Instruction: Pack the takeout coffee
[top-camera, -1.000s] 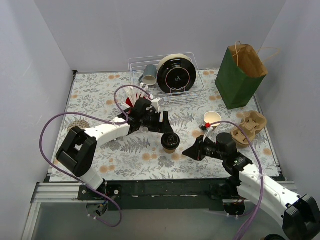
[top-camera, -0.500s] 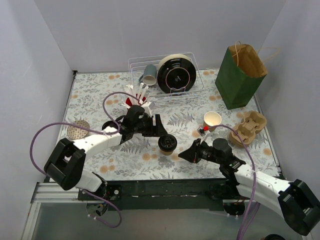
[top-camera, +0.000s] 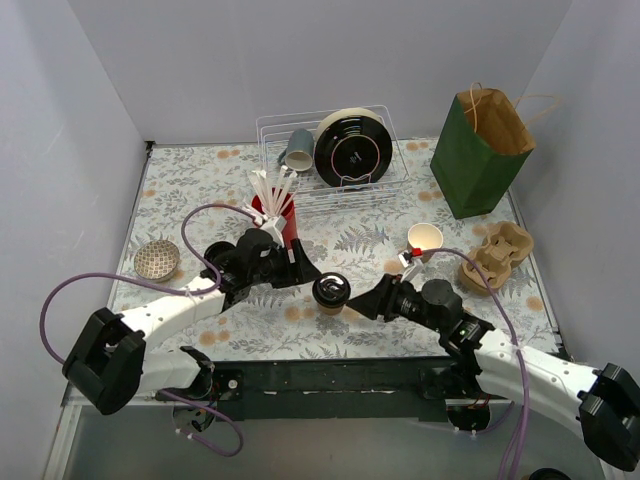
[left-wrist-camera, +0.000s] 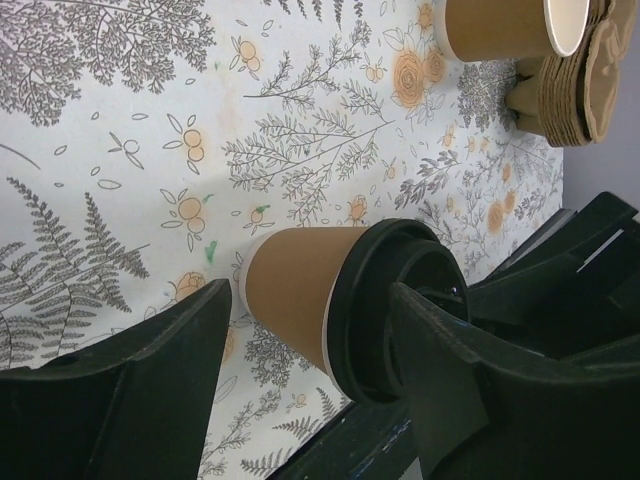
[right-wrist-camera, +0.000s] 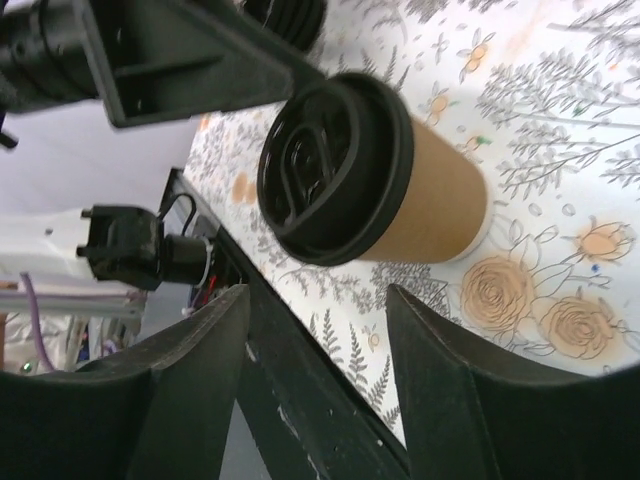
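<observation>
Lidded cup (top-camera: 332, 292) upright mid-desk (top-camera: 200, 190), between my claws. Left claw (left-wrist-camera: 315, 340) spread beside it; right claw (right-wrist-camera: 318, 300) spread, near. Carrier (top-camera: 503, 252), bag (top-camera: 478, 160) still to load, I judge.

From overhead I see bright, even light and only soft shadows on the table (top-camera: 190, 185). In both wrist views the near fingers (left-wrist-camera: 120, 400) look dark and blurred, but the cup (left-wrist-camera: 295, 290) is sharp.
</observation>
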